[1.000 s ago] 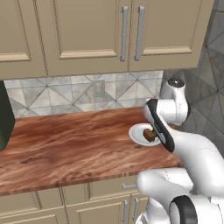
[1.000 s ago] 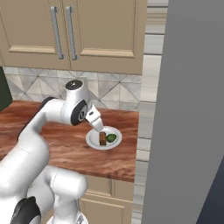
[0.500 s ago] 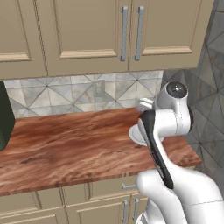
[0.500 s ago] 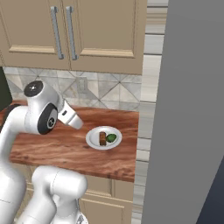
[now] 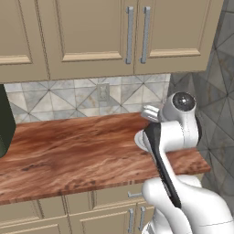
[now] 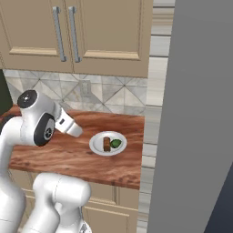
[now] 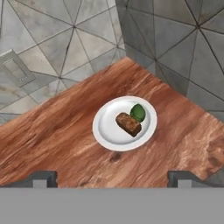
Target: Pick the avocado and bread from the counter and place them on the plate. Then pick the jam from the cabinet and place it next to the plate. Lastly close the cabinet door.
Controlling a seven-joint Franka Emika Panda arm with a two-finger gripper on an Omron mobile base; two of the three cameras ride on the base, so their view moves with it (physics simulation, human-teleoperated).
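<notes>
I see the avocado (image 7: 138,112) and bread (image 7: 128,124) touching on the plate (image 7: 105,131), which sits at the counter's (image 7: 57,144) right end. My gripper (image 7: 111,177) is open, empty. Jam and cabinet door remain.

The white arm (image 5: 176,137) rises over the counter (image 5: 77,151), hiding most of the plate (image 5: 139,140); closed beige cabinet doors (image 5: 114,34) hang above the tiled backsplash (image 5: 68,93)

I'm reading no text, labels, brands or nos. anywhere — cabinets, counter, tiles, plate all showing plain, nothing legible.
</notes>
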